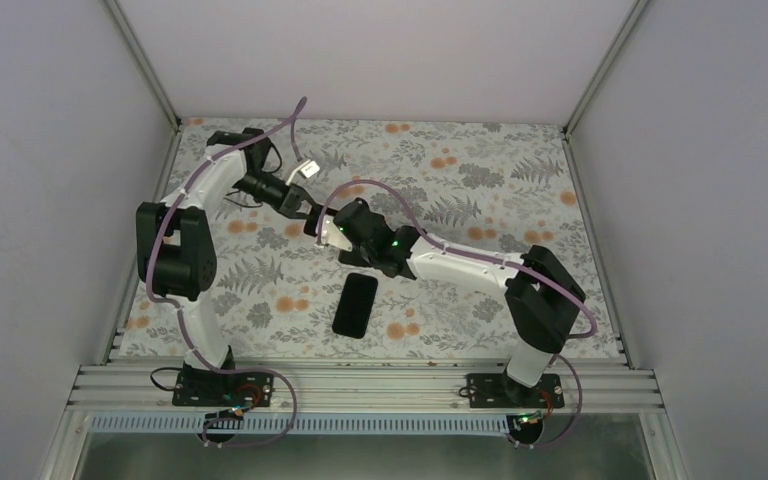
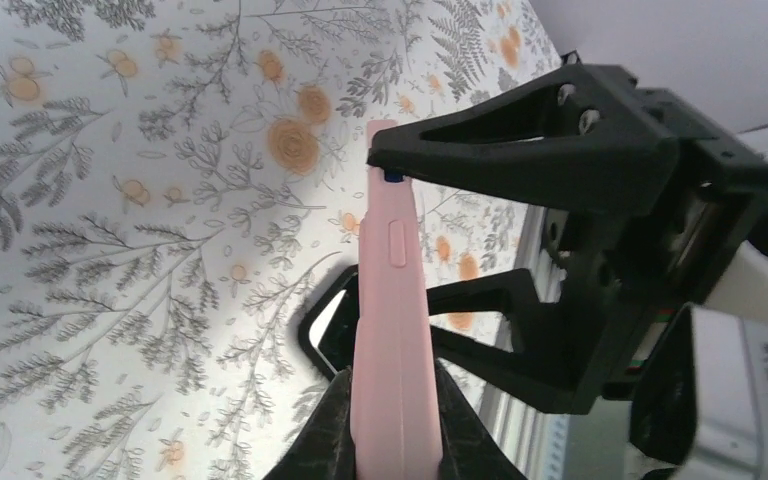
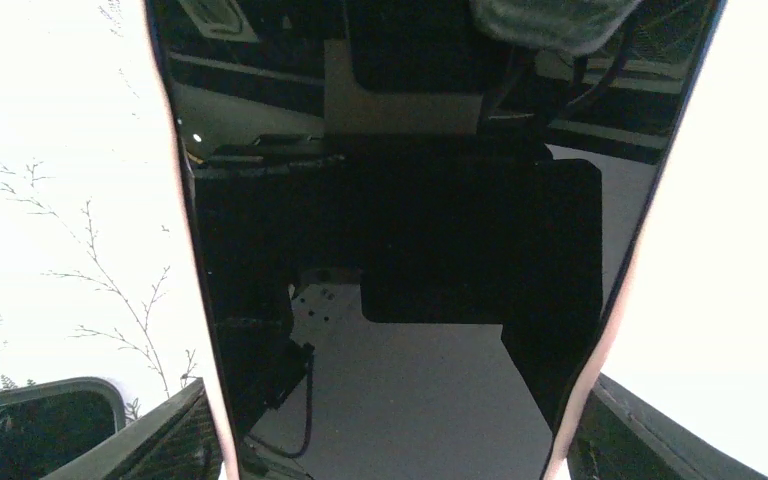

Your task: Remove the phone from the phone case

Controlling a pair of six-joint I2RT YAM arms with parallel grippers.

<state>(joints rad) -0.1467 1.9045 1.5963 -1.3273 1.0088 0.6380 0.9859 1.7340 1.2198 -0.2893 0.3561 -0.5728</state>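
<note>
top external view, left to right: my left gripper (image 1: 303, 207) and right gripper (image 1: 322, 226) meet tip to tip over the middle of the floral cloth (image 1: 500, 180). just right of them and nearer the bases, a black phone-shaped slab (image 1: 356, 304) lies flat on the cloth, apart from both.

left wrist view: the pink phone case (image 2: 392, 300) stands edge-on in the air, its lower end pinched face to face between my left fingers (image 2: 325, 445). a side button (image 2: 397, 244) shows on the edge. the right gripper reaches in from the right, its upper tip touching the case near the far end.

right wrist view: a glossy black face, which i take for the phone (image 3: 390, 250), fills the space between thin pink rims. one right finger (image 3: 185, 435) sits against each rim, so that gripper is spread wide yet bearing on the case across its width.

step in hand, as i judge it: the two-handed hold before separation, with the phone still seated. i cannot rule out that the slab on the cloth is the phone.

next move calls for one hold staying firm while a rim or corner is flexed off the glass.

appearance: matte pink shell with rounded edges; the face is dark and mirror-like.
</note>
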